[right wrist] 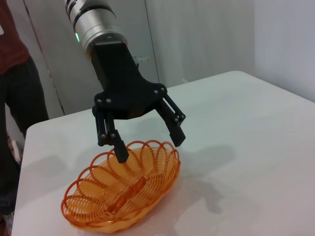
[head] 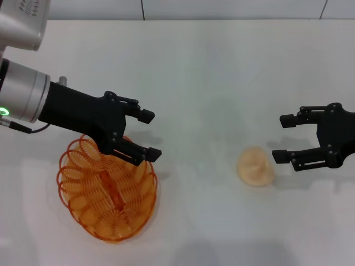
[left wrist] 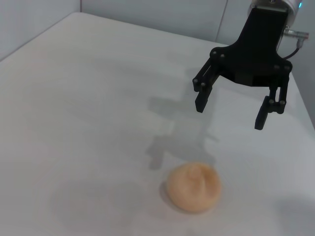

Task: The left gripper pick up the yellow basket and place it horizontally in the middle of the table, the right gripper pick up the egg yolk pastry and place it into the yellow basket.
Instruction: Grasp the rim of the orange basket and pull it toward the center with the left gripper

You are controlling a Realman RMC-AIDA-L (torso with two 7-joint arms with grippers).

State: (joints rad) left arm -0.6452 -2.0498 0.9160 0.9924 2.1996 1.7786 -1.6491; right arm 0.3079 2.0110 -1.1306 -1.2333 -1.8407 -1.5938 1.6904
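Observation:
The yellow basket [head: 108,194] lies on the white table at the near left, its long axis running diagonally. It also shows in the right wrist view [right wrist: 118,196]. My left gripper [head: 150,134] is open and hangs just over the basket's far-right rim, holding nothing; the right wrist view shows it too [right wrist: 149,147]. The egg yolk pastry [head: 255,165] sits on the table right of centre and also shows in the left wrist view [left wrist: 193,187]. My right gripper [head: 281,138] is open and empty, just right of the pastry and above table level; it also shows in the left wrist view [left wrist: 230,114].
The white table [head: 199,72] spreads between the basket and the pastry and toward the back wall. A person in dark clothes [right wrist: 15,98] stands beyond the table's far corner in the right wrist view.

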